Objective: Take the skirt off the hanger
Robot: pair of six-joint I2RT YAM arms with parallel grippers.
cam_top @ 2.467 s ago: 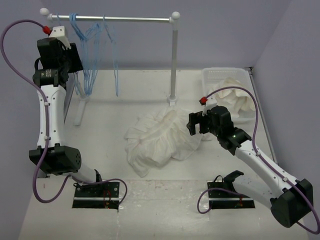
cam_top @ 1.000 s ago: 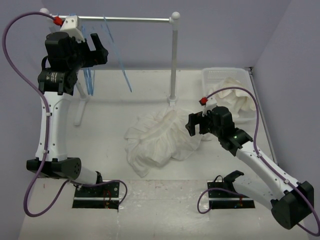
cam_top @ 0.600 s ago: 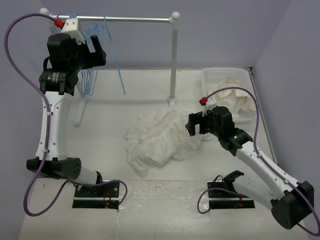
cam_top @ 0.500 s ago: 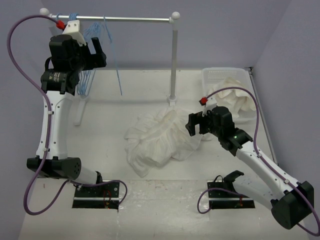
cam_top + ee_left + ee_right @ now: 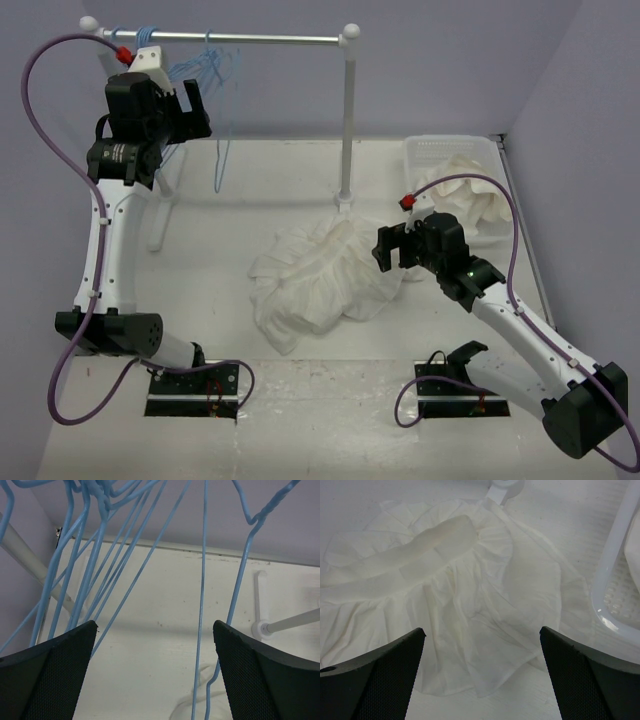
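Observation:
The skirt point(image 5: 320, 275) lies in a gathered white heap on the table, off any hanger; it fills the right wrist view point(image 5: 450, 595). One light-blue wire hanger point(image 5: 222, 165) hangs bare from the rail, apart from the others; its wires cross the left wrist view point(image 5: 202, 605). My left gripper point(image 5: 195, 105) is open and empty, raised just left of that hanger, whose wires hang between its jaws point(image 5: 155, 680). My right gripper point(image 5: 392, 248) is open and empty above the skirt's right edge point(image 5: 480, 680).
Several more blue hangers point(image 5: 185, 75) bunch at the rail's left end point(image 5: 85, 555). The rack's rail point(image 5: 270, 39) and post point(image 5: 348, 120) stand at the back; its foot point(image 5: 505, 486) touches the skirt. A white basket point(image 5: 450, 145) at the right holds an off-white cloth point(image 5: 470, 195).
The single hanger swung out to the right on the rail, then back to the left. My left gripper shifted a little up and right beside it. The right arm and skirt stayed still.

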